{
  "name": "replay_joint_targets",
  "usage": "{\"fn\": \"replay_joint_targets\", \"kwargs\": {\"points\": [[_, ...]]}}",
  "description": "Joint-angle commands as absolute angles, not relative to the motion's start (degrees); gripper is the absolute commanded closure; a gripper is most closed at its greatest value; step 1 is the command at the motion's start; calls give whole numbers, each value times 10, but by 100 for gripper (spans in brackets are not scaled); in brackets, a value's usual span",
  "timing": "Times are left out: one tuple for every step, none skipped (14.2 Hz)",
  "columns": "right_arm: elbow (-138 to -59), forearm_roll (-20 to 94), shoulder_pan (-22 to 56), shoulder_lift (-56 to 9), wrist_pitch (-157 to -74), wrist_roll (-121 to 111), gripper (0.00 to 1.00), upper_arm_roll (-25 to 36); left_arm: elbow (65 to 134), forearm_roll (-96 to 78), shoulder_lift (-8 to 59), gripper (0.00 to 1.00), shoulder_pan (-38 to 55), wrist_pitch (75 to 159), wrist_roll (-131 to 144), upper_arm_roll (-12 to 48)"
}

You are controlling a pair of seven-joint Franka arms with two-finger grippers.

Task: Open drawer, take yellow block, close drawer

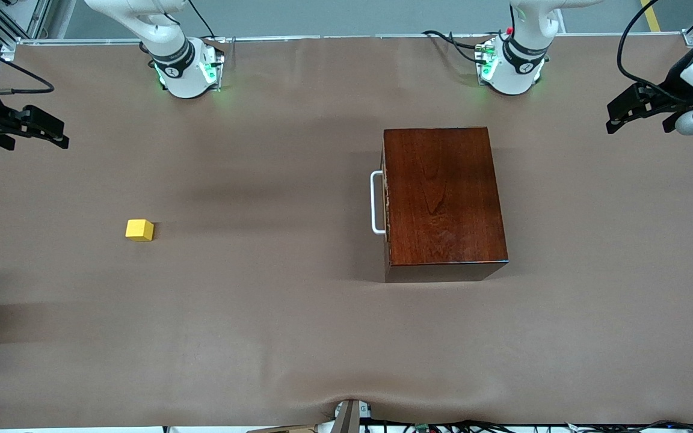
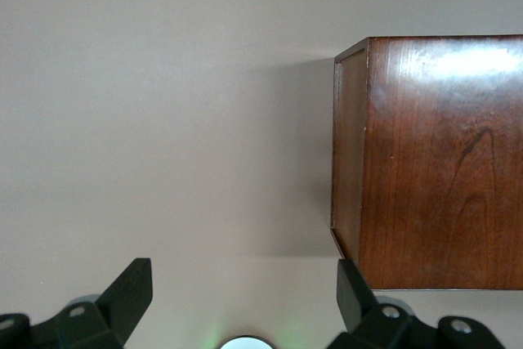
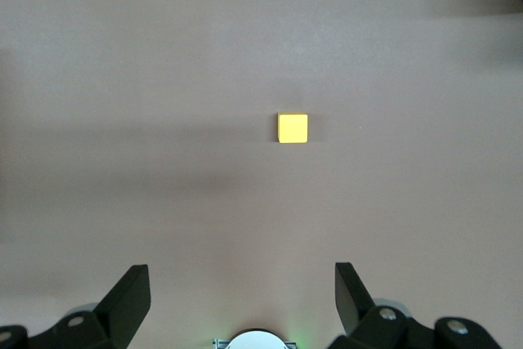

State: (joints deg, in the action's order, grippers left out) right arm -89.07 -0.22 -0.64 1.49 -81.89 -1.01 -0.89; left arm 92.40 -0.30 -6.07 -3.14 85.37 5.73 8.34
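The dark reddish-brown wooden box (image 1: 443, 195) stands toward the left arm's end of the table. Its drawer is pushed in, and only the white bar handle (image 1: 376, 202) and a thin pale edge show. The yellow block (image 1: 139, 230) lies on the bare table toward the right arm's end, outside the box; it also shows in the right wrist view (image 3: 292, 128). My left gripper (image 1: 623, 117) hangs open and empty over the table's edge, away from the box (image 2: 433, 161). My right gripper (image 1: 46, 129) is open and empty over the other edge. Both pairs of fingers (image 2: 131, 288) (image 3: 129, 292) stand wide apart.
The brown table cover (image 1: 262, 313) is flat, with a small wrinkle at its front edge. The arm bases (image 1: 187, 69) (image 1: 512, 66) stand along the far edge, with cables near the left arm's base. A camera mount (image 1: 349, 415) sits at the front edge.
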Motion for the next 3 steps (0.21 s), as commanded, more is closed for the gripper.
{"fn": "replay_joint_targets", "kwargs": {"points": [[-897, 8, -16, 24, -818, -10, 0, -14, 906, -5, -54, 0, -36, 846, 93, 91], [-897, 8, -15, 23, -818, -10, 0, -14, 906, -5, -54, 0, -37, 842, 103, 90], [-897, 8, -15, 23, -818, -10, 0, -14, 906, -5, -54, 0, -39, 839, 104, 90]]}}
